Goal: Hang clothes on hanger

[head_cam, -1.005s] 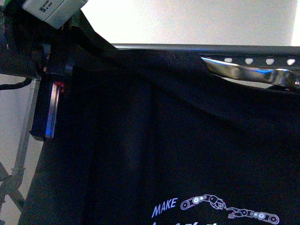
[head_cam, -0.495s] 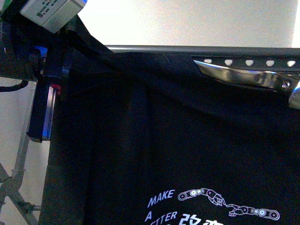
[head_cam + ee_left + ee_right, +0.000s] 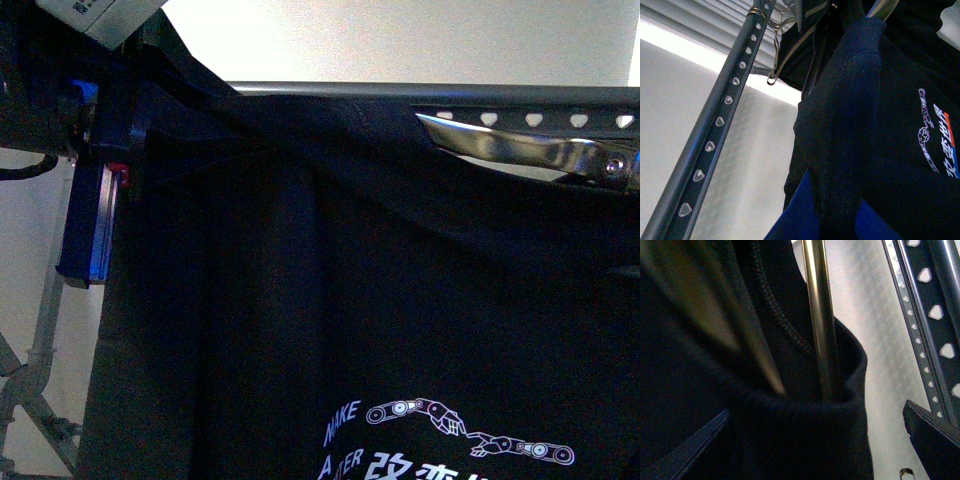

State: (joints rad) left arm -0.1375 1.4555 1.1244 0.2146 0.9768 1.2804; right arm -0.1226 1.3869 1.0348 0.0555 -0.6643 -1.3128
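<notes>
Before a pale wall, the T-shirt hangs at the holed rack.

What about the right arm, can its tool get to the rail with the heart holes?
Probably yes. In the right wrist view the rail runs bare just beside one finger of the open tool, nothing between them. The T-shirt and shiny bar sit between the fingers, away from it.

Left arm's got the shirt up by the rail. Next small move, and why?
Probably ease the left gripper, shut on the T-shirt, sideways away from the metal bar. The bar already sits inside a hemmed opening, yet the fabric lies bunched in folds just below the rail.
</notes>
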